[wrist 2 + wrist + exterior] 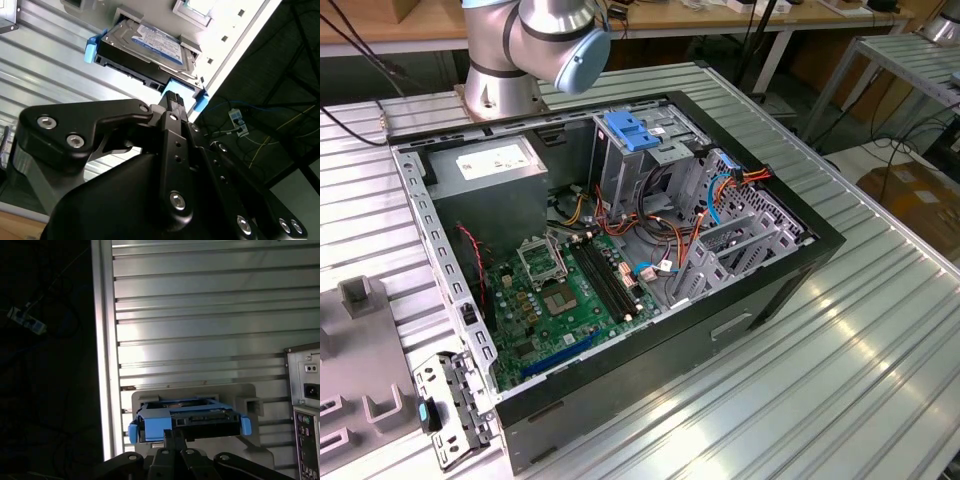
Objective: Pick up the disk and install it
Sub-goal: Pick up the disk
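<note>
Ribbed table [200, 315] carries one disk [150, 47] in one holder [200, 390].

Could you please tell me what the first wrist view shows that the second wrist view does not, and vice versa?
First wrist view: the computer case's rear panel with its sockets. Second wrist view: the white-and-blue label on top of the disk. Both wrist views: the disk with blue side rails, sitting in a pale holder on the ribbed metal table, with the pincer close to its connector end.
</note>
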`<move>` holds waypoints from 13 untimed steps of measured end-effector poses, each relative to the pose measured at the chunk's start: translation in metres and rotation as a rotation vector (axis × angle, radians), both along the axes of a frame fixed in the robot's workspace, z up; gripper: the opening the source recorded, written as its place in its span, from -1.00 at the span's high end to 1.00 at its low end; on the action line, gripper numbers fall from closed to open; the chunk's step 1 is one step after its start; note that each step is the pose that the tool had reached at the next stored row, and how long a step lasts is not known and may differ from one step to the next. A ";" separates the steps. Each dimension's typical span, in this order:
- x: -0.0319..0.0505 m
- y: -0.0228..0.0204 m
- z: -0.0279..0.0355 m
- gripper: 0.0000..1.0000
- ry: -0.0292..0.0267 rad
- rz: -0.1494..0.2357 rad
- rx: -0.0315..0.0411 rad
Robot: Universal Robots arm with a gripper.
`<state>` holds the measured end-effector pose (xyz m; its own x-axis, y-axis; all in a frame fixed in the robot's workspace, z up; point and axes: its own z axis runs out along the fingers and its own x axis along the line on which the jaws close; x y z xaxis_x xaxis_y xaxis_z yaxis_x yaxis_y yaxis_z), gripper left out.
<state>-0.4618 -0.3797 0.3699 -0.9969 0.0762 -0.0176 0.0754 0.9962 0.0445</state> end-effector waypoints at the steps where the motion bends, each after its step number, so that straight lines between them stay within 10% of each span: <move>1: -0.0003 0.0000 0.0000 0.79 0.0000 0.000 0.0000; 13: -0.0005 0.0000 0.0000 0.79 0.0000 0.008 -0.0001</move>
